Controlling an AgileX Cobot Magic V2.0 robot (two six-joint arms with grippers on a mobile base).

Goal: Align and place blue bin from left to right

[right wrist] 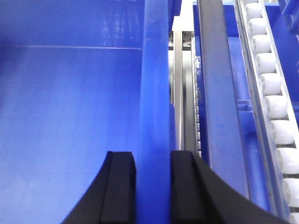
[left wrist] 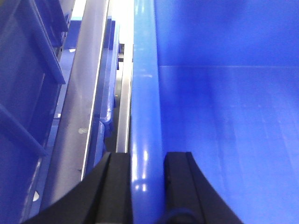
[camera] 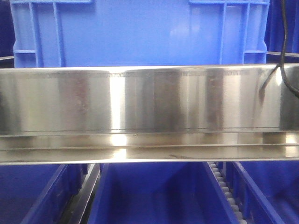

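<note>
The blue bin (camera: 140, 32), a large medium-blue crate with ribbed corners, fills the top of the front view behind a steel rail. Neither gripper shows there. In the left wrist view my left gripper (left wrist: 147, 161) is shut on a thick blue bin rim (left wrist: 145, 93), one black finger on each side, with the bin's inside to the right. In the right wrist view my right gripper (right wrist: 153, 158) is shut the same way on the opposite rim (right wrist: 155, 84), with the bin's inside to the left.
A wide steel rail (camera: 149, 98) crosses the front view. Below it sit deeper-blue bins (camera: 154, 196) and a white roller track (camera: 226, 189). Rollers (right wrist: 273, 98) run right of the right rim. A steel bar (left wrist: 81, 93) and a dark blue bin (left wrist: 23, 93) lie left of the left rim. A black cable (camera: 280, 51) hangs at the right.
</note>
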